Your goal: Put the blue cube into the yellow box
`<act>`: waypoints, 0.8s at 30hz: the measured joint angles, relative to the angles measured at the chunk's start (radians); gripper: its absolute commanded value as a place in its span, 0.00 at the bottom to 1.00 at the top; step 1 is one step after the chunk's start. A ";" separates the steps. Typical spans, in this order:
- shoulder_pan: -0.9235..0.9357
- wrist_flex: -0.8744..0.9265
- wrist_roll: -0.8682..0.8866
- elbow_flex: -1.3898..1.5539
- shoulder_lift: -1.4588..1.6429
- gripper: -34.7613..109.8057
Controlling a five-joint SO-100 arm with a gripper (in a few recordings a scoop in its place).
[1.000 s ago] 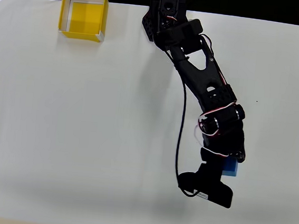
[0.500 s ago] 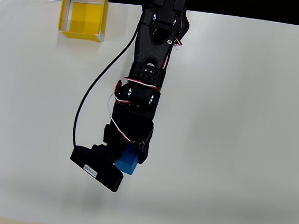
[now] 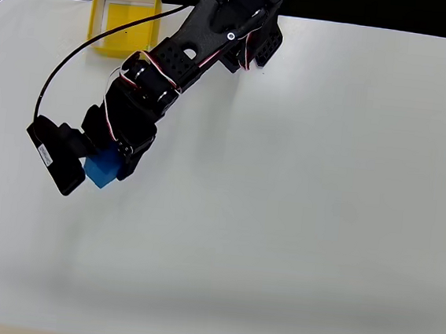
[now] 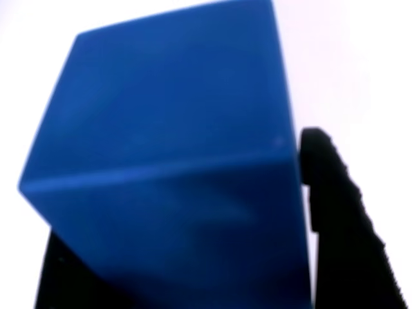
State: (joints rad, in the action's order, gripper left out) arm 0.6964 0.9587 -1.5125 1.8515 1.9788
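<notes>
Overhead view: my claw [image 3: 105, 163] grips the blue cube [image 3: 100, 169] above the white surface [image 3: 297, 221].
Matte bright-blue block, pinched between both fingers; yellow box [image 3: 120, 17] sits toward twelve o'clock, well apart.

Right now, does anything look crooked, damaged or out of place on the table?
Nothing stands out. The tool holds the blue cube firmly, one finger pressed against its side in the wrist view. The yellow box stands square at the table's far edge, partly covered by the arm and its cable. No damage shows.
</notes>
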 measured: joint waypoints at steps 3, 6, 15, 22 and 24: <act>0.087 0.000 -0.011 0.087 0.061 0.34; 0.198 -0.005 -0.035 0.163 0.123 0.34; 0.534 -0.052 -0.086 0.258 0.179 0.34; 0.696 -0.055 -0.106 0.281 0.173 0.34; 0.741 -0.055 -0.107 0.281 0.150 0.34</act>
State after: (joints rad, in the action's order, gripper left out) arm 1.4373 0.9035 -1.6199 2.1322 2.1292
